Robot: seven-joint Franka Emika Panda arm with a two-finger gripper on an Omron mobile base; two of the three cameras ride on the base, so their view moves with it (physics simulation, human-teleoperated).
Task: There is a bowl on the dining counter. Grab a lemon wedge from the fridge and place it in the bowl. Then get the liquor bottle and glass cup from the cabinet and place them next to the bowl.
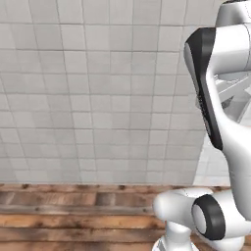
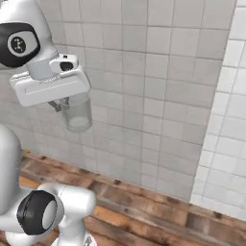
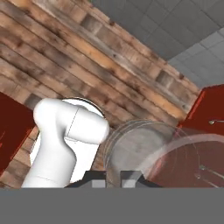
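- The small clear, greyish glass tumbler (image 2: 77, 113) hangs directly below the white hand of the arm in the right base view, in the air, well above the floor and in front of the tiled wall.
- The tumbler is upright there, its rim at the hand and its base lowest.
- In the hand view the same tumbler (image 3: 144, 151) appears as a see-through round shape just beyond the dark finger tips, rim toward the camera.
- The gripper (image 3: 116, 177) has its jaws drawn close together, clamped on the tumbler at its rim; the exact contact points on the rim cannot be made out.
- In the right base view the gripper (image 2: 61, 103) sits at the top edge of the tumbler, under the flat white hand body.
- The white arm with dark joints (image 1: 215, 98) rises along the right side of the left base view; its lower links curve at the bottom right.
- Behind the tumbler stands a wall of pale grey square tiles (image 2: 158, 72), meeting a lighter tiled wall at a corner on the right.
- A floor of brown wooden planks (image 1: 73, 215) lies below the wall.
- In the hand view, red panels (image 3: 208, 109) show at the right edge and a further red surface at the left edge, over the plank floor.
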